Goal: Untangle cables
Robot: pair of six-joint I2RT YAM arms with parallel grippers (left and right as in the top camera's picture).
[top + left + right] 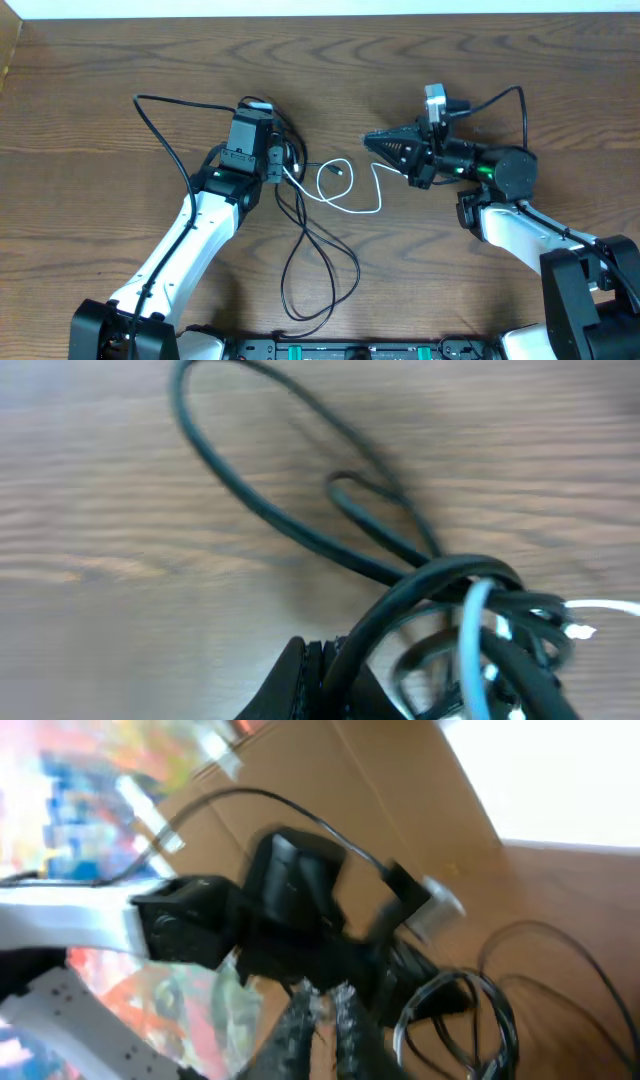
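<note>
Plainly, the cables [290, 162] are bunched where my left fingers [274, 160] sit, a little left of the middle of the bench [480, 60]. Those fingers are closed tight. In the left wrist view the knot [470, 575] rises straight off their tips [300, 682], so I judge they are pinching the black strands there. That looks like an anchoring hold: it pins the bundle so that a strand drawn away from it slides out instead of dragging the whole heap along.

From the knot the white cable [350, 210] runs right across the wood, curls into one small loop and ends just below my right fingers [378, 142]. It also threads through the knot [478, 630]. Two long black loops [356, 268] trail toward the near edge.

My right fingers are all but together, a thin slit between them in the right wrist view [300, 1020], and they hold nothing. They point left at the knot, apart from it, with the white loop lying between.

My left arm reaches up from the near left corner, its wrist bent over the tangle. My right arm comes in from the near right, folds at the elbow, and lays its forearm roughly level, aimed leftward. I take the free white end to be the likeliest strand to pull next.
</note>
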